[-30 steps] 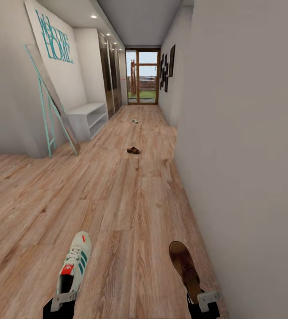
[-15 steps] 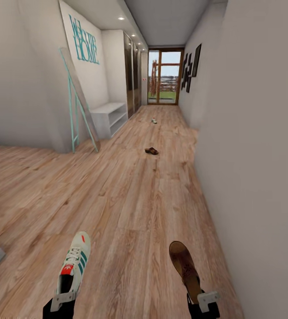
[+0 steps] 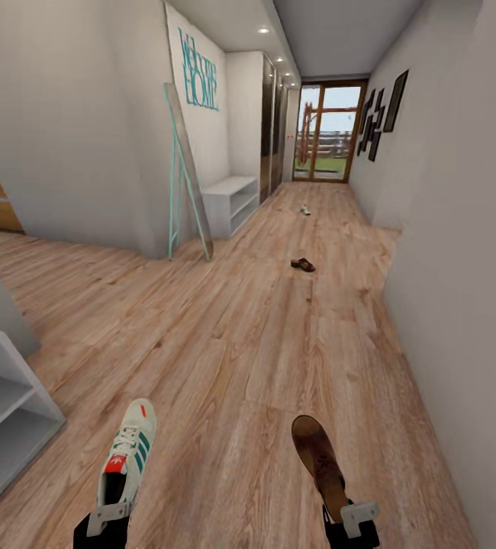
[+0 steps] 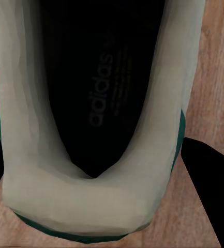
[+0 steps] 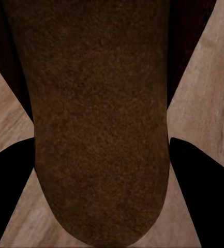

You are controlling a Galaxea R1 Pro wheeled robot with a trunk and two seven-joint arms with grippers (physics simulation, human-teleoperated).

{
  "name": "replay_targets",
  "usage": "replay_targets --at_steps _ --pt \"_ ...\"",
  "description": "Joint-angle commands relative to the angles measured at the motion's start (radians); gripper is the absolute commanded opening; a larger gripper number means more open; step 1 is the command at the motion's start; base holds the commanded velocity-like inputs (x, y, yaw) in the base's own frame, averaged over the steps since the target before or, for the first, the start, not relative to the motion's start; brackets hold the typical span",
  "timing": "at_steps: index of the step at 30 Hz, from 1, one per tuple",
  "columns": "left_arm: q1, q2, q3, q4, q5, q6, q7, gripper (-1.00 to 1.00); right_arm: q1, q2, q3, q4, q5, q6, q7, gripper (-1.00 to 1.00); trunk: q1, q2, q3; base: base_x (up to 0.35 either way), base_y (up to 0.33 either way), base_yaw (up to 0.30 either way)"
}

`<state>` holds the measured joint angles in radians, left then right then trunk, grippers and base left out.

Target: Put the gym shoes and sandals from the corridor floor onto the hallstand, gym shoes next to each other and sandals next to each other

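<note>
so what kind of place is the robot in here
Most likely the entrance hallway of a home: a long narrow corridor with a wood-plank floor, a glazed door at the far end, teal "Welcome Home" letters on the wall above a low white shoe bench, and framed pictures opposite.

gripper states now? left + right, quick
Left gripper: shut on the gym shoe, at the heel.
Right gripper: shut on the sandal, at its heel end.
</note>
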<state>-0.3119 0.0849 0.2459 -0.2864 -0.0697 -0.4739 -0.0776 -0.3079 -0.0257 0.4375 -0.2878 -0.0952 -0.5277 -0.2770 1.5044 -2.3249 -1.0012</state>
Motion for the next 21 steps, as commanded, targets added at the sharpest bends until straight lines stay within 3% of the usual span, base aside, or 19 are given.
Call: replay_targets --at_steps 1,10,15,18,19,21 --pt "-0.001 -0.001 0.009 0.001 -0.007 -0.003 -0.007 -1.0 0.0 -0.001 0.008 -0.001 -0.009 -0.003 -0.004 -1.0 0.0 0.0 -0.001 0.057 0.07 0.279" --pt "-0.001 0.0 0.009 0.002 -0.008 -0.003 0.004 -1.0 0.0 -0.004 0.007 -0.002 -0.01 -0.004 -0.004 -1.0 0.0 0.0 -0.001 0.015 0.018 0.279" --pt "-0.001 -0.001 0.008 0.004 -0.009 -0.006 0.073 -1.0 -0.001 -0.009 0.006 -0.003 -0.022 -0.01 -0.004 -1.0 0.0 0.0 -0.001 0.001 0.002 0.279" --pt "-0.001 -0.001 0.007 0.023 -0.012 -0.03 0.105 -1.0 0.0 -0.011 0.005 -0.004 -0.057 -0.016 -0.004 -1.0 0.0 0.0 -0.001 0.0 0.0 0.279" --pt "-0.001 -0.002 0.004 0.051 -0.016 -0.064 0.115 -1.0 0.0 -0.012 0.003 -0.003 -0.095 -0.017 -0.004 -1.0 0.0 0.0 -0.001 0.0 0.0 0.279" --pt "-0.001 -0.002 0.003 0.061 -0.017 -0.077 0.118 -1.0 0.0 -0.012 0.004 -0.003 -0.109 -0.018 -0.004 -1.0 0.0 0.0 -0.001 0.0 0.0 0.279"
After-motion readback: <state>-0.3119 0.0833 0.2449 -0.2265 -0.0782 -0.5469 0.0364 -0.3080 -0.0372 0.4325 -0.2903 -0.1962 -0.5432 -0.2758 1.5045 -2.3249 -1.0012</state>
